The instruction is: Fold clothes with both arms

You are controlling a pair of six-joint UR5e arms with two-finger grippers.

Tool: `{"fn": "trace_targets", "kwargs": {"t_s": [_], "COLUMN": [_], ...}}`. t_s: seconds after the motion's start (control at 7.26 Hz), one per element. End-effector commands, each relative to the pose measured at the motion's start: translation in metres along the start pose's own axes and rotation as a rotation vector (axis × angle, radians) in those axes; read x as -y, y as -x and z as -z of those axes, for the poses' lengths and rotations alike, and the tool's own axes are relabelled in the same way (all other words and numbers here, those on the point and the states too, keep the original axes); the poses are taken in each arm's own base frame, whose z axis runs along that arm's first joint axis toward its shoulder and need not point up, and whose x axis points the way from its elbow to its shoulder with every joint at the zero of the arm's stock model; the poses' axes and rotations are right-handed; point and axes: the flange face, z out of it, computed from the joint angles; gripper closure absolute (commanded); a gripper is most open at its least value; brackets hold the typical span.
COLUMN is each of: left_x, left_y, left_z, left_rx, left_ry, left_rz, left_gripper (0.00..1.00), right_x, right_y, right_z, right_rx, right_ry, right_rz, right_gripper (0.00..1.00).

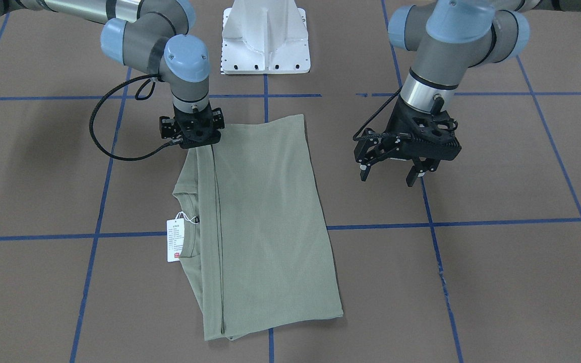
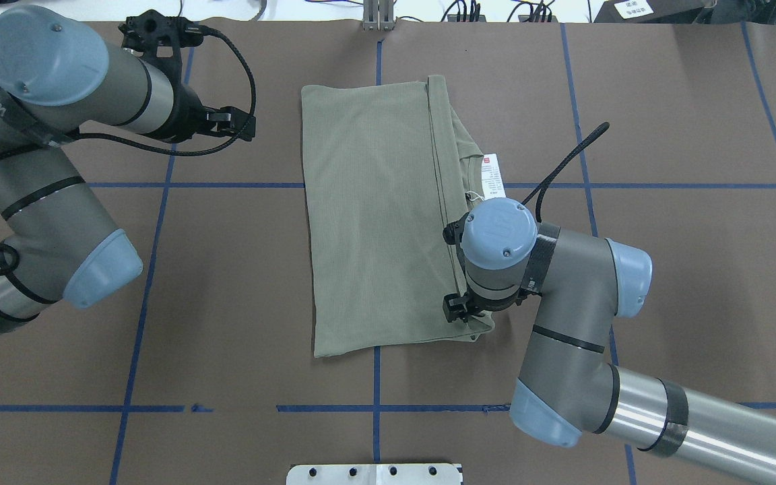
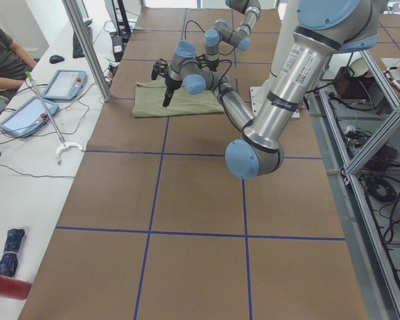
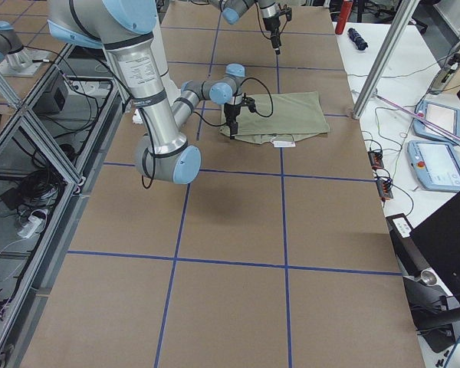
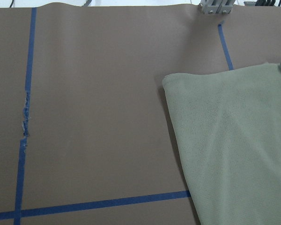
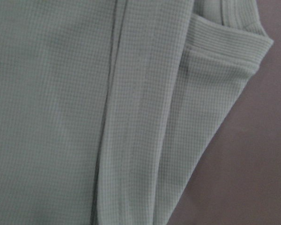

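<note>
The pale sage-green shirt [image 1: 270, 217] lies folded into a long rectangle mid-table, also in the overhead view [image 2: 374, 215]. Its neck and white hang tag [image 1: 174, 240] stick out on the robot's right side. My right gripper [image 1: 194, 137] points straight down onto the shirt's corner nearest the robot base, by the folded edge [image 2: 459, 306]. Its fingers are hidden and its wrist view shows knit cloth [image 6: 61, 117] and some table, so I cannot tell if it grips. My left gripper [image 1: 389, 176] is open and empty, above bare table well clear of the shirt [image 5: 239, 140].
The white pedestal base [image 1: 265, 40] stands behind the shirt. Blue tape lines [image 1: 472, 222] grid the brown table. In the exterior left view an operator [image 3: 3, 53] sits at a side table with tablets [image 3: 63, 83].
</note>
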Motion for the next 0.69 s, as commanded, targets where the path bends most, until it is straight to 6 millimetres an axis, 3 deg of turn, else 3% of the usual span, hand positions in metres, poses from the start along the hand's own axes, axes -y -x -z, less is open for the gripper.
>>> {"fn": "trace_targets", "kwargs": {"t_s": [0.0,0.14,0.41,0.55], "left_x": [-0.006,-0.006,-0.01,-0.01], "left_y": [-0.008,-0.015,-0.026,-0.027], "left_z": [-0.002,0.003,0.002,0.0], "left_rx": [-0.012,-0.026,-0.038,-0.037], "left_ry": [0.007,0.004,0.011,0.013], "left_rz": [0.011,0.009,0.014,0.014], "left_gripper": [0.0,0.0,0.0,0.0], "right_x": [0.005,-0.006,-0.021,-0.014], "right_y": [-0.026,-0.048,-0.088,-0.098], "right_z": [-0.001,-0.015,-0.017,0.007], "right_rx": [-0.015,-0.043,-0.065,-0.039], "right_ry": [-0.003,0.014,0.017,-0.016], "right_rz": [-0.003,-0.013,-0.026,-0.043], "right_gripper": [0.0,0.0,0.0,0.0]}}
